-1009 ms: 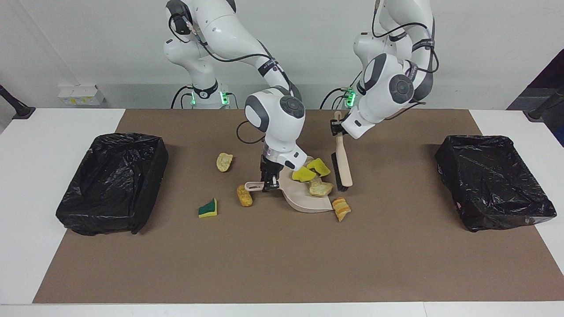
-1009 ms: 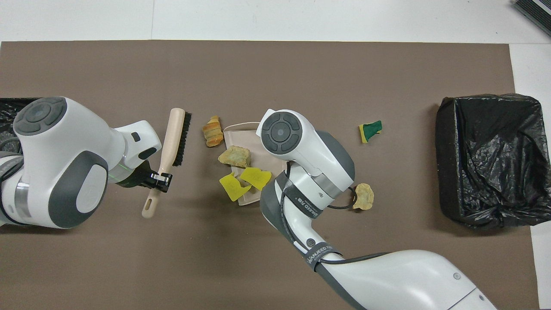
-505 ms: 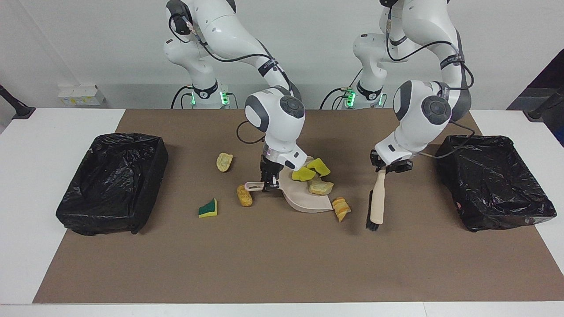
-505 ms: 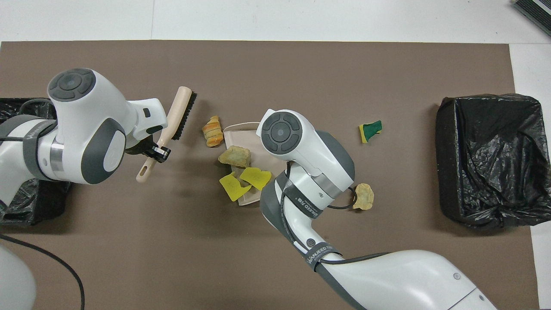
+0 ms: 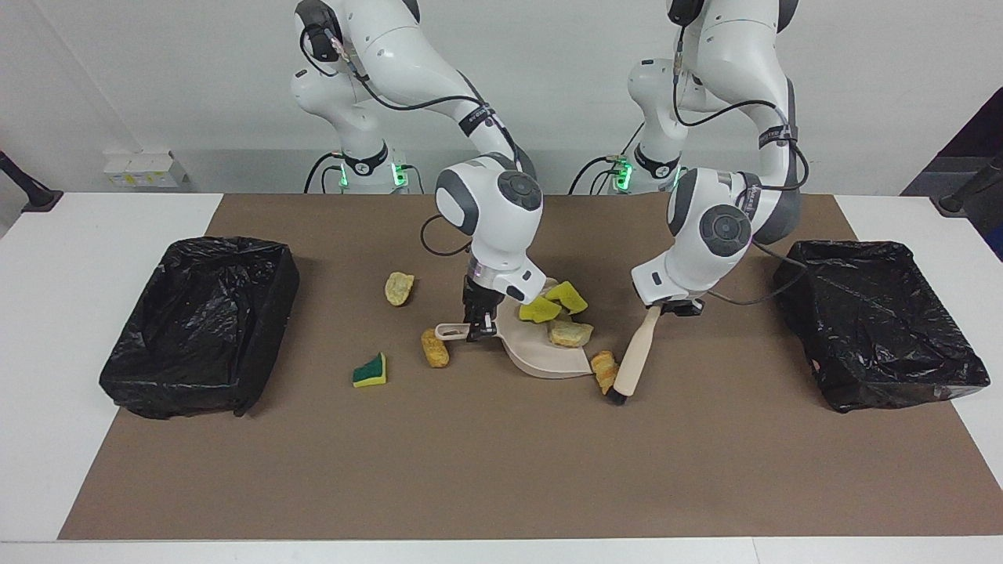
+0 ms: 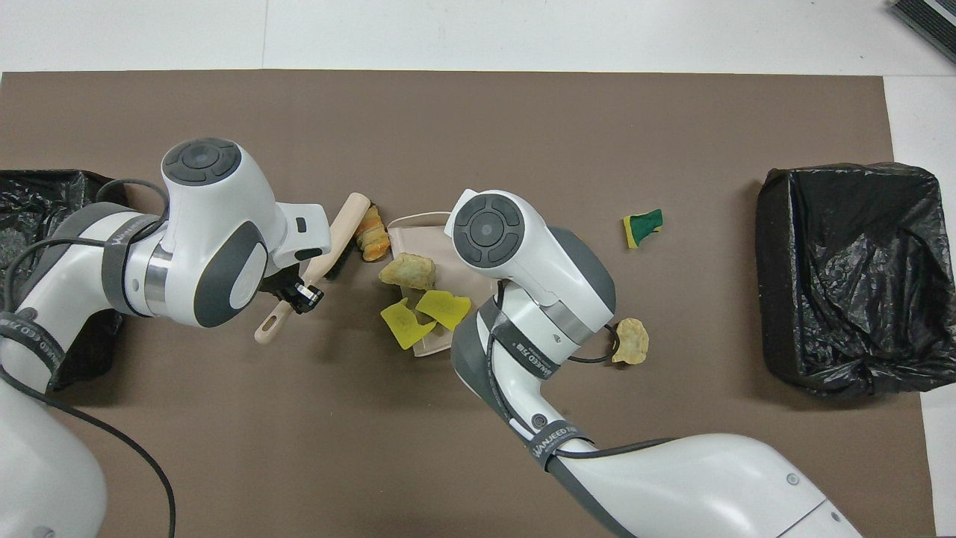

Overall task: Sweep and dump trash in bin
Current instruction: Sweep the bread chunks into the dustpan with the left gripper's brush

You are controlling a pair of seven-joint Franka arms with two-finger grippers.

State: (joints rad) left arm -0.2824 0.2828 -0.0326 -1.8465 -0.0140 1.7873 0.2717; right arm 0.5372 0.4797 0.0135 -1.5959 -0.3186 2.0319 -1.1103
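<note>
Trash [image 5: 570, 334], yellow and tan; left hand [image 5: 680, 307] grips brush [image 5: 631, 365], right hand [image 5: 478, 329] dustpan [image 5: 541, 356].

In the overhead view the right arm's wrist hides the right gripper [image 5: 479, 329], the dustpan [image 6: 418, 232] handle and one tan scrap [image 5: 434, 348]. The bin [image 6: 45, 202] at the left arm's end is cut by the edge there.

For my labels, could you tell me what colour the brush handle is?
Pale beige; the brush handle shows best in the facing view.
</note>
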